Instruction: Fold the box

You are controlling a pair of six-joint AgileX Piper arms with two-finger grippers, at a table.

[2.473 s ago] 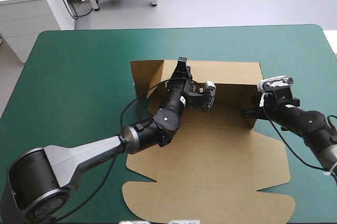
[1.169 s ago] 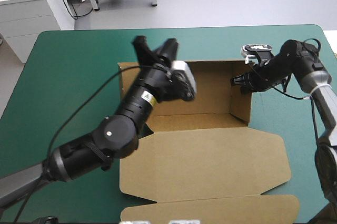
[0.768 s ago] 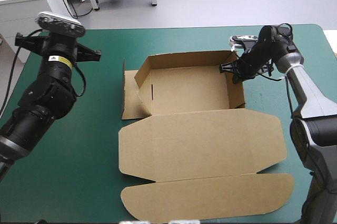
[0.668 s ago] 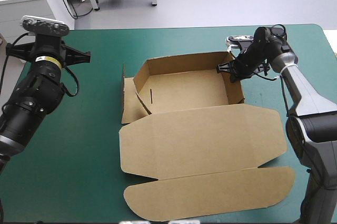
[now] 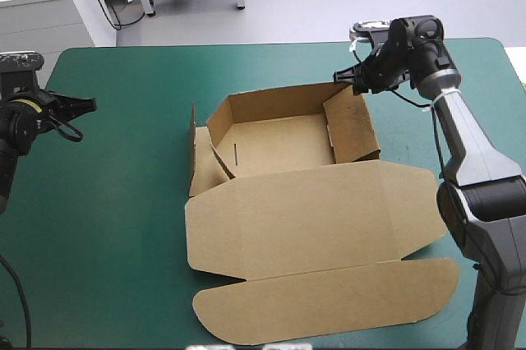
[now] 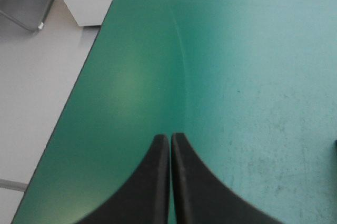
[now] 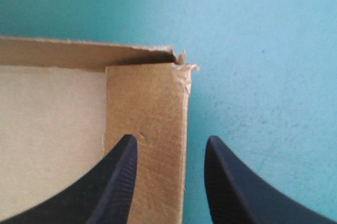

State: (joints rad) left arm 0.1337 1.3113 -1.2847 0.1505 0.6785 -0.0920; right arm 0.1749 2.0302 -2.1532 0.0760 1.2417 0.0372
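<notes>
Your brown cut-board box (image 5: 312, 227) lies mid teal-green desk (image 5: 123, 202): open tray toward far edge, flat lid toward near edge, long axis far-to-near. You have right tool (image 7: 171, 140) spread over tray's far-right corner; only wrist view shows fraying there. You have left tool (image 6: 170, 137) pressed together near desk's left edge.

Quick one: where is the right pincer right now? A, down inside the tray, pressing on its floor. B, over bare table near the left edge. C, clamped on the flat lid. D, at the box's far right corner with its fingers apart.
D: the right pincer has its fingers standing apart, with the far right corner of the box just ahead of them, while the lid lies flat with nothing on it.
</notes>
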